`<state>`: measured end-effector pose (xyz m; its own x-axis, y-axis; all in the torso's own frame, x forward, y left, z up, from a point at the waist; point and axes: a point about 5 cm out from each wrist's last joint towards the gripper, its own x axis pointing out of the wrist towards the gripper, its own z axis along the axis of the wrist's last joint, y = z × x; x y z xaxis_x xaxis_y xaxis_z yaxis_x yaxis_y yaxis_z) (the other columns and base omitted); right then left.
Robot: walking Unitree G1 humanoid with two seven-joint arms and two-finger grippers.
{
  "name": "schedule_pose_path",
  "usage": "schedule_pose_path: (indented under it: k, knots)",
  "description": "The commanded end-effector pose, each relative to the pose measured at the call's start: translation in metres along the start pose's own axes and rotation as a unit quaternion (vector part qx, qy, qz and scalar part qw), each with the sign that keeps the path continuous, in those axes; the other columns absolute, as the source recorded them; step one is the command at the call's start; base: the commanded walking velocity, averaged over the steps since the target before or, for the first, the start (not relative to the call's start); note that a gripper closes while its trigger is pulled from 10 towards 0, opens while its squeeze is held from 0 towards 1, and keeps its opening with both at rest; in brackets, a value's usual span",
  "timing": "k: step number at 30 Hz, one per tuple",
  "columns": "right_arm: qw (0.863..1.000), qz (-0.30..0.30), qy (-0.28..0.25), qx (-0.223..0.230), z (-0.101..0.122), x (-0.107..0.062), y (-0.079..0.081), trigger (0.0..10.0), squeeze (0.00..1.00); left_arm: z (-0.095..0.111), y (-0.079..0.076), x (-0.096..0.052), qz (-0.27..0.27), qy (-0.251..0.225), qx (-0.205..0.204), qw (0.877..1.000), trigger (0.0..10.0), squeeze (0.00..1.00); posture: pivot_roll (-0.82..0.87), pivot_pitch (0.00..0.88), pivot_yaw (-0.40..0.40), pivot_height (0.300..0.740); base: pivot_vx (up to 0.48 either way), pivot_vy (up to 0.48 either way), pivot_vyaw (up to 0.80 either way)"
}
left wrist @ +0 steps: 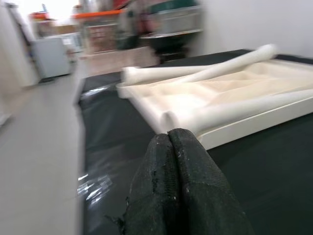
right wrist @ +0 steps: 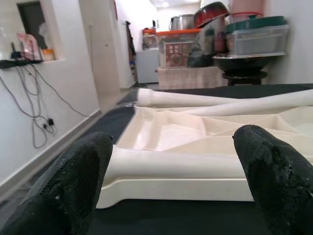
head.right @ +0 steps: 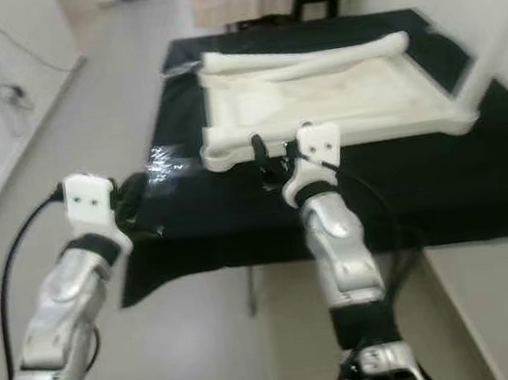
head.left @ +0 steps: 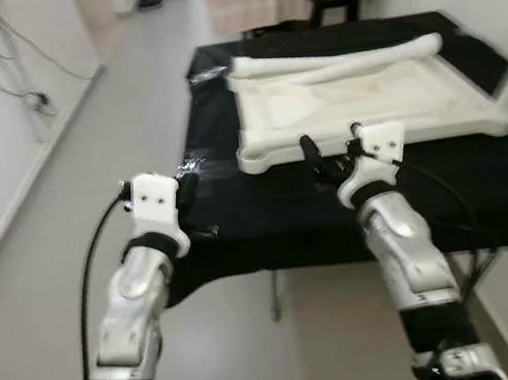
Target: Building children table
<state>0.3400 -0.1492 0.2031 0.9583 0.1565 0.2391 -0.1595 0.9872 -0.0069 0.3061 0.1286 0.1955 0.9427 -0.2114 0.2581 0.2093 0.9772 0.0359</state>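
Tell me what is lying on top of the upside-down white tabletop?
Three loose white table legs lie on the tabletop. Its underside ribs show between them. What lies beneath it on the black cover is hidden.

Both eye views look forward and down from the head, sharing the black counter (head.left: 477,190) with the cream tabletop (head.left: 364,102) in the upper half and both arms below. Each wrist view looks low across the counter, close to the tabletop (right wrist: 195,147), toward stacked storage boxes and pots at the frame's top.
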Motion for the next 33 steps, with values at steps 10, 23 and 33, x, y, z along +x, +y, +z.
schedule_pose_path:
  k: [10,23,33]
  knots:
    - [1.000,0.013,0.010,0.005,-0.003,0.004,0.011,10.0,0.00,-0.003,0.002,-0.002,-0.004,0.004,-0.003,1.000,10.0,0.00,0.03,0.059,0.021,0.740,0.287,0.000,0.00]
    - [1.000,0.002,0.021,0.017,-0.007,0.003,0.007,10.0,0.00,0.003,-0.008,0.002,-0.037,-0.008,0.004,0.999,10.0,0.00,0.03,0.047,0.030,0.740,0.324,0.000,-0.18]
    - [1.000,-0.007,0.025,0.014,-0.009,0.003,0.005,10.0,0.00,0.008,-0.025,0.004,-0.131,-0.012,0.071,0.989,10.0,0.00,0.03,0.050,0.029,0.740,0.102,0.000,-0.56]
